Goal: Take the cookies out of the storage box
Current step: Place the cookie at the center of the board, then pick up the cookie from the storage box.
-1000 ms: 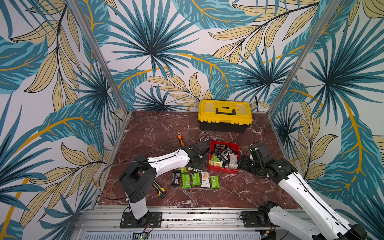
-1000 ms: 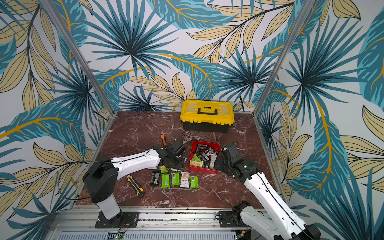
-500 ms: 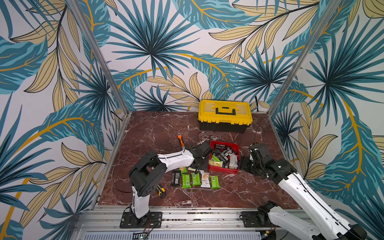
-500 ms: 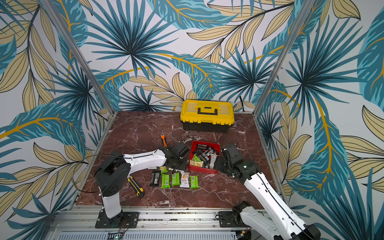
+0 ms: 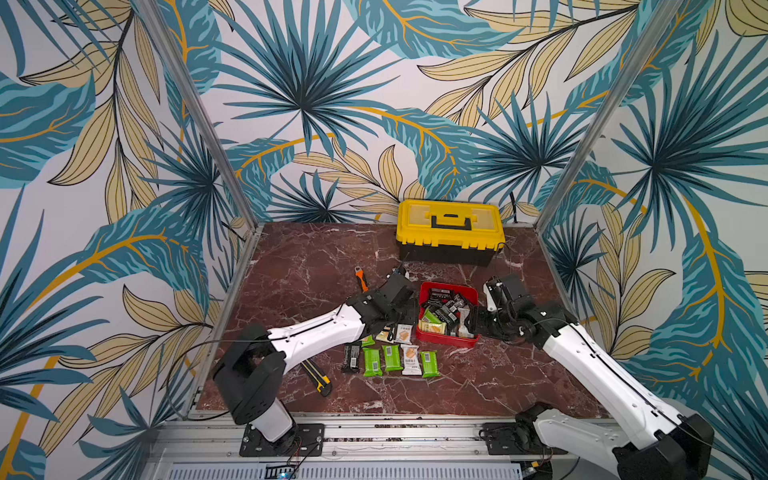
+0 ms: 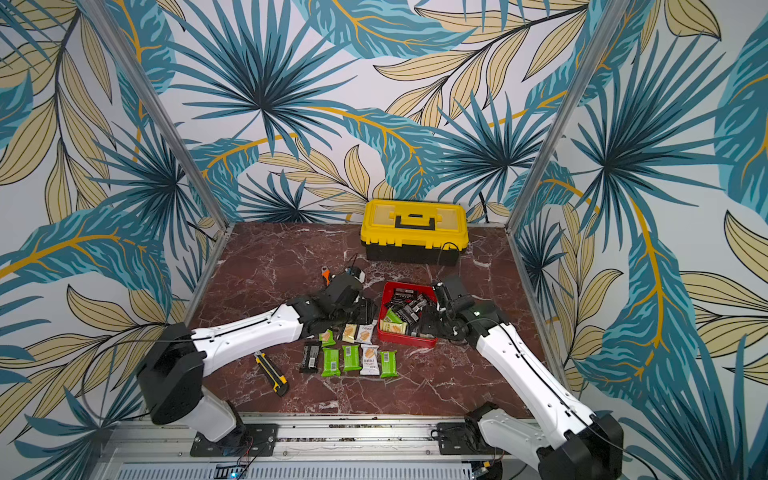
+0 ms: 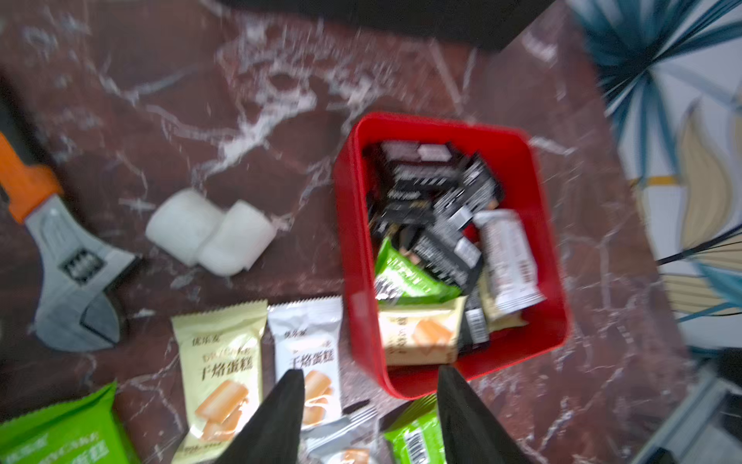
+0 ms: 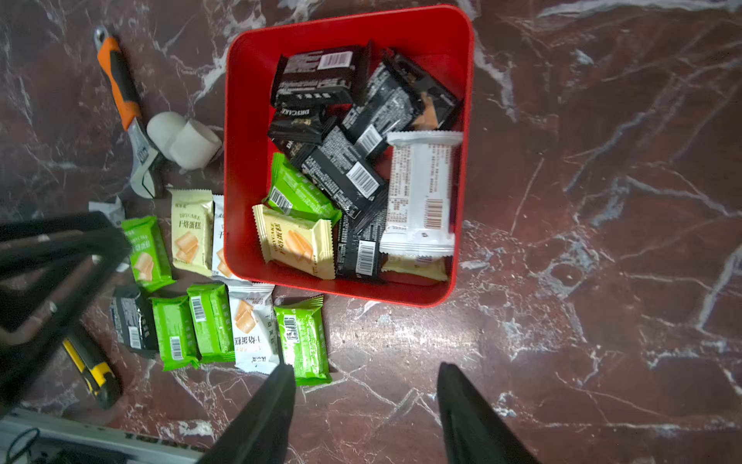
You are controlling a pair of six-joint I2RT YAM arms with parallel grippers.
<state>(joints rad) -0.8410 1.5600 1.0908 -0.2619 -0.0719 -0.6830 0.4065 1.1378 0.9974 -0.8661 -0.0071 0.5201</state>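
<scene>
Left wrist view: your left gripper (image 7: 368,369) stands spread and empty above cookies (image 7: 219,361) lying just beside the storage box (image 7: 358,241). Right wrist view: your right gripper (image 8: 365,365) is likewise apart over bare marble (image 8: 582,281), with more cookies inside the box; only the top views include the whole yellow toolbox (image 5: 449,226).

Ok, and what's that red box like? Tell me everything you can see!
The red storage box is a shallow square tray with rounded corners, low walls and no lid, and it looks like shiny plastic. It sits flat on the marble table, nearer the robot than the yellow toolbox. Inside lies a loose pile of cookies: mostly black packets, plus green, cream and white ones. More packets lie on the table just outside it.
</scene>
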